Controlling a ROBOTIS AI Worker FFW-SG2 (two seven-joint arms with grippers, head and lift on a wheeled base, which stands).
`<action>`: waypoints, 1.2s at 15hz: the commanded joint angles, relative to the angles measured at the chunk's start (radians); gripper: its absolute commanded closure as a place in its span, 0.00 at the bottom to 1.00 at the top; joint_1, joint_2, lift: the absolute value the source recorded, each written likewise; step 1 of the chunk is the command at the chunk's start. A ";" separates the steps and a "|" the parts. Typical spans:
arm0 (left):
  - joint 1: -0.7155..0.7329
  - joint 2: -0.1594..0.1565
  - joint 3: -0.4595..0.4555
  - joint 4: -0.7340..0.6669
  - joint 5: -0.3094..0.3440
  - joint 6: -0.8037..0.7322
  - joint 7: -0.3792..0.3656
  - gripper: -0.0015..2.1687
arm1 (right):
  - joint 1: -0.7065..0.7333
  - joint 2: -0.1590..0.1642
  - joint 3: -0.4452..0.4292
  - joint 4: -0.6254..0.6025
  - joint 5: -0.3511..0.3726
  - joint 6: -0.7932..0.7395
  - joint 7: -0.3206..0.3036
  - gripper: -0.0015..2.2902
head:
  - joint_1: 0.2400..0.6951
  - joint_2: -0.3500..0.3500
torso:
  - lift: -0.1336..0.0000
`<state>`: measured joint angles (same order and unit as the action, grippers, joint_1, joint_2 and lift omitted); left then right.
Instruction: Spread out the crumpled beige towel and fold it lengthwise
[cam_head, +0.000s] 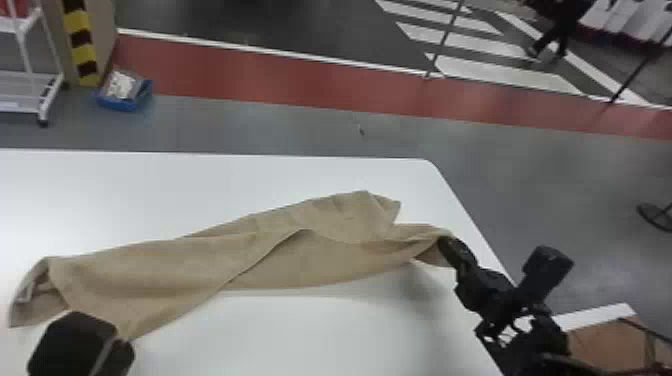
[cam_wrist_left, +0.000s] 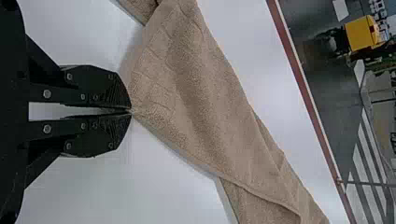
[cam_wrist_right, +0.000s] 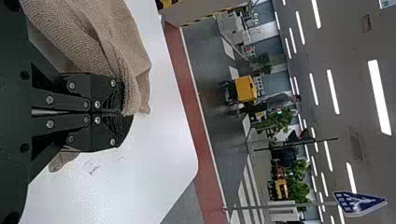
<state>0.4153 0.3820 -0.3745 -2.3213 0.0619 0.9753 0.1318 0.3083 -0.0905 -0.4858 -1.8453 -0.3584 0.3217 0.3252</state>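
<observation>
The beige towel (cam_head: 280, 250) lies stretched across the white table, twisted, with one layer folded diagonally over another. At its near left corner is my left gripper (cam_head: 117, 340). In the left wrist view that gripper (cam_wrist_left: 130, 110) is shut on a corner of the towel (cam_wrist_left: 187, 93). My right gripper (cam_head: 446, 242) is at the towel's right end. The right wrist view has this gripper (cam_wrist_right: 122, 112) shut on the towel (cam_wrist_right: 112, 42), with cloth draped over one finger and some hanging on the far side of the fingers.
The white table (cam_head: 325, 330) ends at a rounded far right corner close beyond the towel. Past it on the floor are a blue bin (cam_head: 125, 97) and a white wheeled rack (cam_head: 30, 92) at the left. A brown surface (cam_head: 610, 350) is at the lower right.
</observation>
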 joint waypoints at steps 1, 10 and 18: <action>-0.001 -0.002 0.000 -0.003 0.006 0.000 0.008 0.63 | 0.000 0.000 0.000 0.000 -0.005 -0.003 0.000 0.83 | 1.00 0.00 | 0.07; -0.001 -0.009 0.043 -0.046 0.035 -0.197 0.077 0.63 | 0.006 -0.008 -0.014 0.001 0.058 0.052 0.034 0.63 | 1.00 0.00 | 0.07; -0.024 -0.037 0.144 -0.047 0.096 -0.286 0.114 0.63 | 0.048 -0.008 -0.096 0.000 0.076 0.107 0.179 0.17 | 1.00 0.00 | 0.07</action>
<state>0.3969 0.3489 -0.2438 -2.3692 0.1477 0.7038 0.2452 0.3443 -0.0996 -0.5637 -1.8446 -0.2749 0.4231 0.4965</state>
